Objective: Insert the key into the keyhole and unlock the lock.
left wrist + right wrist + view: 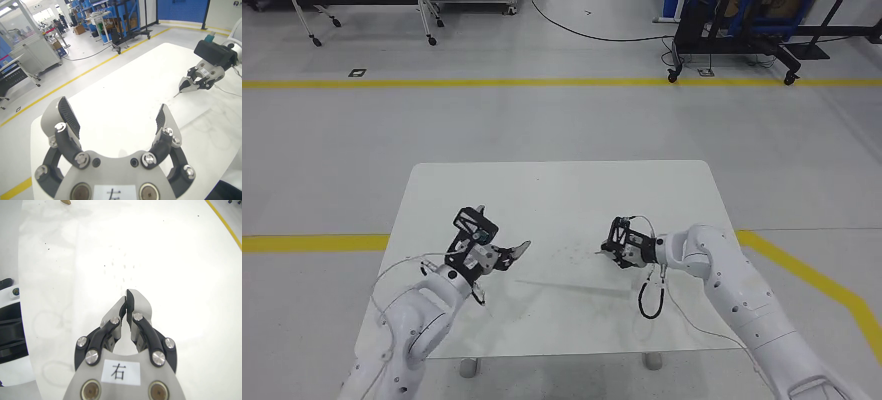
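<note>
My right gripper (608,250) is right of the table's middle, low over the white table (562,190). In the left wrist view the right gripper (181,90) is shut, and a thin silver key (175,95) pokes out of its tips down to the tabletop. In its own view the right gripper (126,294) has its pads pressed together and the key is hidden. My left gripper (507,258) is left of the middle and points toward the table's far edge. The left gripper (113,108) is open and holds nothing. A small brass-coloured piece (65,201) lies far off on the table; I cannot tell whether it is the lock.
Bare tabletop (122,91) separates the two grippers. A black cable loop (650,298) hangs from the right arm above the table. Yellow floor lines (542,82) and wheeled racks (732,40) lie beyond the table's far edge.
</note>
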You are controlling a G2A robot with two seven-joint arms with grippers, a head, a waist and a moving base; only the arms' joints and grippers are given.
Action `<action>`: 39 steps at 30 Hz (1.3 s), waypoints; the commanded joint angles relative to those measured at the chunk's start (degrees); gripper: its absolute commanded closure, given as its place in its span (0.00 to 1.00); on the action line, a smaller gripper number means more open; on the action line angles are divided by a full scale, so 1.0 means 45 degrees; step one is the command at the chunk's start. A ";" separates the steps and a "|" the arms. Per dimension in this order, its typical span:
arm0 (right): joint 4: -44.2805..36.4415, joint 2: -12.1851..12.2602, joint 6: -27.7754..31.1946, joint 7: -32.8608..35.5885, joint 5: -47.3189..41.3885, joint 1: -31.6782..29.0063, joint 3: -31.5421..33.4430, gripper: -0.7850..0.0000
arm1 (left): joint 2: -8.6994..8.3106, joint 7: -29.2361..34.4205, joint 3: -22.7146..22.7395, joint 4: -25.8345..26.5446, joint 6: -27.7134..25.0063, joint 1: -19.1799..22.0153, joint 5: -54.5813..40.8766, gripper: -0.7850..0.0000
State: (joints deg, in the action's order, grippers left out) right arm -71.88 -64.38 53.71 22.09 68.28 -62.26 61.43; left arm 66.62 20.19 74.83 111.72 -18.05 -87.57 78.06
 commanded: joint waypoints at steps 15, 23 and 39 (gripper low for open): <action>0.1460 -0.0141 0.0711 -0.1512 0.0416 0.0983 -0.0776 1.00 | 0.1283 0.0610 -0.6473 -0.5381 0.1292 0.4681 0.4085 0.00; 0.1555 -0.0129 0.0469 -0.1553 0.0251 0.1162 -0.0786 1.00 | 0.1463 0.0917 -0.7067 -0.6139 0.2007 0.4712 0.5809 0.00; 0.0816 0.0217 0.0619 -0.3262 -0.0486 0.0321 0.0237 1.00 | 0.1668 0.0481 -0.6316 -0.6144 0.2688 0.4732 0.5511 0.00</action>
State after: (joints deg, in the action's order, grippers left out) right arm -68.22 -63.31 57.10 6.25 66.48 -60.97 62.87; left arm 74.23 23.23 45.13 82.92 -6.82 -65.74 104.21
